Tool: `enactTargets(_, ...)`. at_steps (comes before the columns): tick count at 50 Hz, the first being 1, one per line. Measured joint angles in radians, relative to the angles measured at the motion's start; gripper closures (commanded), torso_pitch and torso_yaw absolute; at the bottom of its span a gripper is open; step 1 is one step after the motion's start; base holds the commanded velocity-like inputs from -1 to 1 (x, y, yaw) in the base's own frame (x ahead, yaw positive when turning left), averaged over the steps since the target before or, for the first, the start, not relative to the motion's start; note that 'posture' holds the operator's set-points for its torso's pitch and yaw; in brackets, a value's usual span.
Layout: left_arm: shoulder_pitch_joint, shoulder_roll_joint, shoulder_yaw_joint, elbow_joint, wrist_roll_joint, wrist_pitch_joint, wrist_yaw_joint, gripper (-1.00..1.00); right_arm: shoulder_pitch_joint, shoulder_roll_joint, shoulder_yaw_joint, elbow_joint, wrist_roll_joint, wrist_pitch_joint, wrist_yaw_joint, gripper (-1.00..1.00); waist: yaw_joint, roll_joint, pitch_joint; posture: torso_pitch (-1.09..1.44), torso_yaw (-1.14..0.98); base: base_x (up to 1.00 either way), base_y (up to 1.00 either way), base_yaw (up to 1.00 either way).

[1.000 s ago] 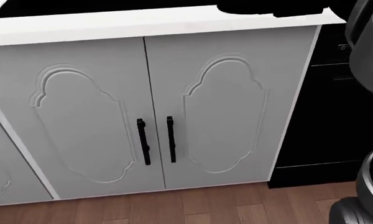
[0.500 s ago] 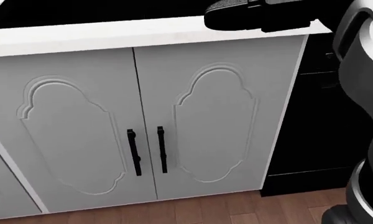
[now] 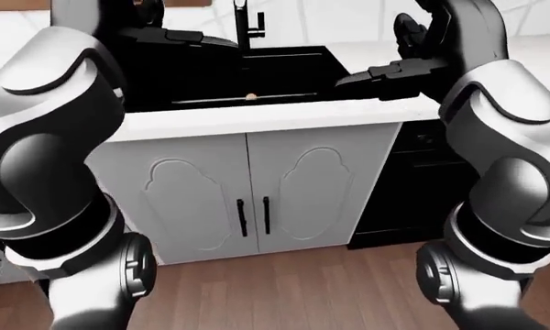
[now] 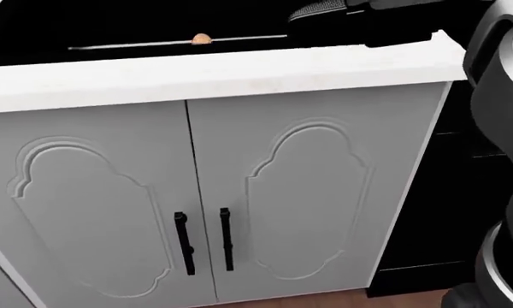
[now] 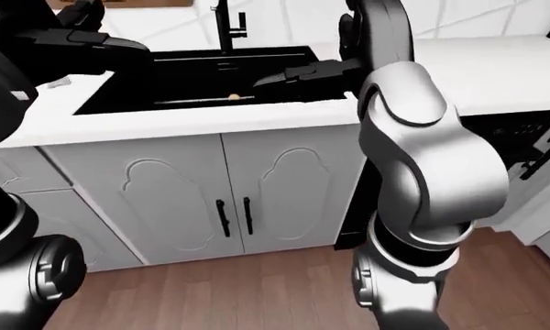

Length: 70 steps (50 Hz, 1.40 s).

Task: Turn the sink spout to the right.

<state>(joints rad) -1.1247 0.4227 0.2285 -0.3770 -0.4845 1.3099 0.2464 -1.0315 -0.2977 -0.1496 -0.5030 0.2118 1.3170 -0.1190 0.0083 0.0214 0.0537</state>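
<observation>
The black sink basin is set into a white counter. Its black faucet stands upright at the basin's top edge; I cannot read which way the spout points against the dark basin. My right hand hovers open over the basin's right edge, its flat fingers pointing left, below and right of the faucet. Over the basin's left side my left hand is held open, left of the faucet and apart from it. Neither hand touches the faucet.
A small orange object lies on a thin bar inside the basin. Below the counter are two grey cabinet doors with black handles. A black appliance stands to their right. Wooden floor lies below.
The head view has shifted: counter and doors sit lower in the picture, and the basin with the orange object now shows. The right hand stays at the top right.
</observation>
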Motion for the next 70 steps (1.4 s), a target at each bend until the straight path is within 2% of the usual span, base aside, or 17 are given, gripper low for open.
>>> enactTargets(5, -0.005, -0.001, 0.000, -0.003, 0.005, -0.003, 0.002, -1.00, -0.017, 0.004, 0.011, -0.008, -0.008, 0.016, 0.005, -1.00, 0.018, -0.066, -0.005, 0.00, 0.00, 0.35, 0.00, 0.00)
enactTargets(9, 0.005, -0.019, -0.028, 0.004, -0.007, 0.020, -0.007, -1.00, 0.003, 0.002, -0.002, 0.004, -0.022, 0.035, 0.007, -1.00, -0.003, -0.068, 0.024, 0.00, 0.00, 0.34, 0.00, 0.00)
enactTargets(15, 0.000, -0.011, -0.014, -0.003, 0.000, 0.010, -0.016, -1.00, -0.015, -0.001, 0.005, -0.004, -0.039, 0.030, 0.017, -1.00, -0.009, -0.029, 0.006, 0.00, 0.00, 0.35, 0.00, 0.00)
enactTargets(20, -0.029, -0.007, -0.007, -0.015, -0.001, 0.018, -0.011, -1.00, -0.025, 0.003, 0.004, -0.005, -0.050, 0.027, 0.023, -1.00, -0.022, 0.042, -0.005, 0.00, 0.00, 0.34, 0.00, 0.00)
enactTargets(23, -0.009, -0.001, 0.002, -0.002, 0.003, 0.025, -0.009, -1.00, -0.014, 0.015, 0.020, 0.009, -0.048, 0.035, 0.031, -1.00, -0.006, 0.040, 0.023, 0.00, 0.00, 0.34, 0.00, 0.00)
enactTargets(27, -0.011, -0.004, -0.002, 0.006, 0.012, 0.034, -0.003, -1.00, -0.013, 0.011, 0.022, 0.005, -0.047, 0.046, 0.040, -1.00, -0.006, 0.031, 0.003, 0.00, 0.00, 0.34, 0.00, 0.00)
enactTargets(33, -0.023, 0.000, -0.002, -0.009, 0.009, 0.018, -0.010, -1.00, -0.030, 0.005, 0.020, -0.003, -0.071, 0.021, 0.038, -1.00, 0.008, -0.026, -0.010, 0.00, 0.00, 0.24, 0.00, 0.00)
enactTargets(35, -0.038, 0.000, -0.001, -0.007, 0.011, 0.012, -0.011, -1.00, -0.034, -0.009, 0.024, 0.012, -0.084, 0.005, 0.038, -1.00, 0.001, -0.062, -0.004, 0.00, 0.00, 0.00, 0.00, 0.00)
enactTargets(38, -0.016, -0.013, -0.019, 0.001, 0.006, 0.017, -0.018, -1.00, -0.013, -0.015, 0.019, 0.039, -0.112, 0.013, 0.036, -1.00, 0.000, -0.062, 0.046, 0.00, 0.00, 0.00, 0.00, 0.00)
enactTargets(41, -0.006, -0.016, -0.024, 0.017, -0.002, 0.041, -0.024, -1.00, -0.010, -0.013, 0.032, 0.079, -0.141, 0.033, 0.031, -1.00, 0.004, -0.063, 0.067, 0.00, 0.00, 0.00, 0.00, 0.00)
enactTargets(45, 0.000, -0.013, -0.012, -0.006, 0.006, 0.034, -0.021, -1.00, 0.005, 0.023, 0.038, 0.046, -0.163, 0.038, 0.045, -1.00, 0.000, -0.037, 0.060, 0.00, 0.00, 0.00, 0.00, 0.00)
enactTargets(47, -0.010, -0.011, -0.007, -0.016, 0.008, 0.026, -0.019, -1.00, -0.005, 0.035, 0.024, 0.022, -0.156, 0.037, 0.057, -1.00, -0.003, 0.002, 0.040, 0.00, 0.00, 0.00, 0.00, 0.00)
enactTargets(51, -0.015, -0.008, -0.001, -0.017, 0.009, 0.033, -0.014, -1.00, -0.009, 0.057, 0.012, 0.006, -0.134, 0.044, 0.070, -1.00, 0.002, -0.024, 0.027, 0.00, 0.00, 0.00, 0.00, 0.25)
enactTargets(55, -0.001, -0.013, -0.013, 0.008, 0.008, 0.054, -0.014, -1.00, -0.019, 0.055, -0.021, 0.017, -0.107, 0.059, 0.058, -1.00, 0.028, 0.009, -0.002, 0.00, 0.00, 0.00, 0.00, 1.00)
enactTargets(57, -0.015, -0.012, -0.009, -0.006, 0.012, 0.052, -0.011, -1.00, -0.027, 0.046, -0.023, 0.013, -0.098, 0.061, 0.047, -1.00, 0.027, 0.004, -0.016, 0.00, 0.00, 0.00, 0.00, 1.00)
enactTargets(62, -0.042, -0.002, 0.005, -0.040, 0.019, 0.015, -0.013, -1.00, -0.048, 0.038, -0.011, 0.001, -0.080, 0.046, 0.024, -1.00, -0.020, -0.072, 0.019, 0.00, 0.00, 0.00, 0.00, 0.20)
enactTargets(70, -0.010, -0.018, -0.019, -0.002, 0.007, 0.056, -0.029, -1.00, -0.035, 0.045, -0.030, 0.008, -0.056, 0.084, -0.012, -1.00, -0.016, -0.037, 0.039, 0.00, 0.00, 0.00, 0.00, 0.00)
